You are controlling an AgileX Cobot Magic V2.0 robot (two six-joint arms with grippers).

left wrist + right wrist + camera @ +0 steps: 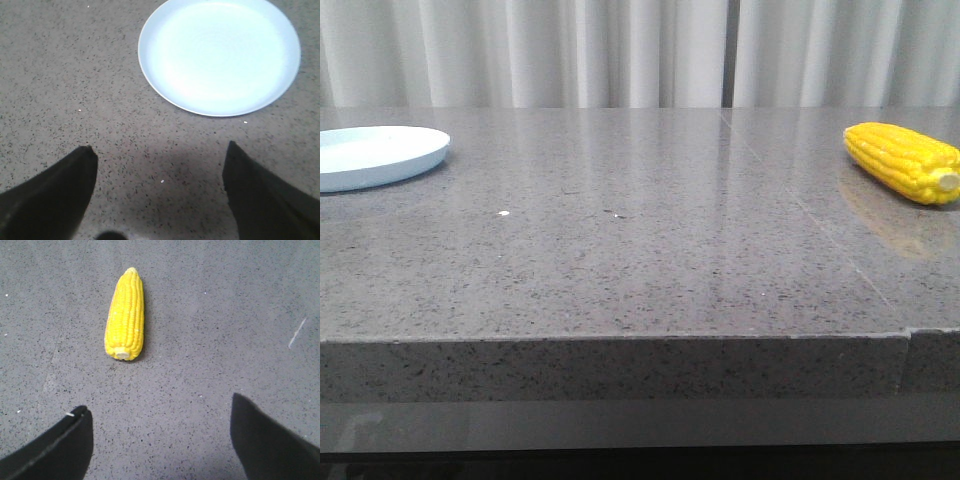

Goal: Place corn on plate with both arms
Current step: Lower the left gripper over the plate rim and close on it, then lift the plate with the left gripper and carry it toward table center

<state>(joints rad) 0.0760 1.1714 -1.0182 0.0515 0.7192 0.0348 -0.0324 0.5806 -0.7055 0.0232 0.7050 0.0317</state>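
Grey speckled stone table [620, 260] spans the front view, white curtain [620, 50] behind; neither arm shows in that view. The plate [380, 155], pale blue-white and holding nothing, sits at the table's far left, cut by the left frame edge; the corn [905, 162] lies at the far right, well apart from the plate with bare table between, its right side close to the frame edge. So the corn is on the right arm's side and the plate on the left arm's side; the right arm is judged the nearer one for the pickup. In the right wrist view the corn [125, 315] lies flat on the table ahead of the right gripper [160, 440], offset toward one finger rather than centred, long axis running roughly away from the camera, pale stub end toward the gripper, tapered tip away. Right gripper jaws spread wide, holding nothing, not touching the cob. Left gripper [160, 195] likewise spread wide and holding nothing, above bare table, with the plate [220, 55] just ahead of it, its far rim clipped by the frame. Only finger tips visible in both wrist views; height above the table hard to judge. Task not yet started: corn untouched.
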